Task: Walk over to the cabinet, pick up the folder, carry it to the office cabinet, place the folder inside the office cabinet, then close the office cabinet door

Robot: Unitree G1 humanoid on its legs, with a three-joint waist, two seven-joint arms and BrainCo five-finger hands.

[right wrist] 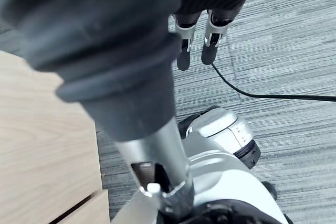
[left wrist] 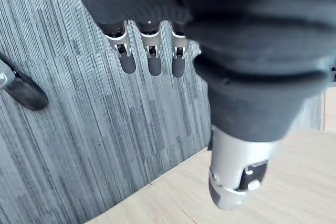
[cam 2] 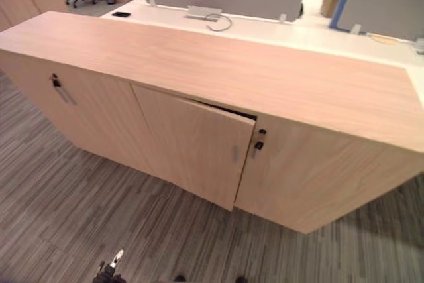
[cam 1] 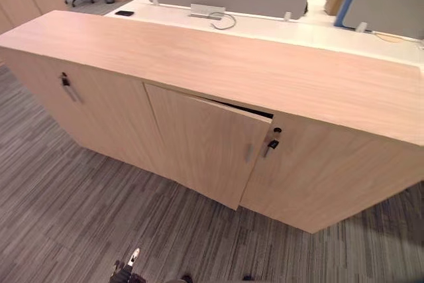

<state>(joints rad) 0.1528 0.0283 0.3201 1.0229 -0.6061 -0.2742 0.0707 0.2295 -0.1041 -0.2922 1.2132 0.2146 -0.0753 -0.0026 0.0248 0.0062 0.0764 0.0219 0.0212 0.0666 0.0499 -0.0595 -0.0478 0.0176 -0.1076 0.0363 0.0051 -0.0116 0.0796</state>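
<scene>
While door [cam 1: 199, 144] hangs ajar | left robot hand [left wrist: 153, 61] loose | right robot hand [right wrist: 184, 51] seemingly loose

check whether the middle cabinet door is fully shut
Ajar. The middle door juts out at its handle side, standing proud of the right-hand door, and a dark gap shows along its top edge.

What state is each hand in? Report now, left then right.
Left hand: open, fingers straight, holding nothing.
Right hand: open, fingers straight, holding nothing.
</scene>
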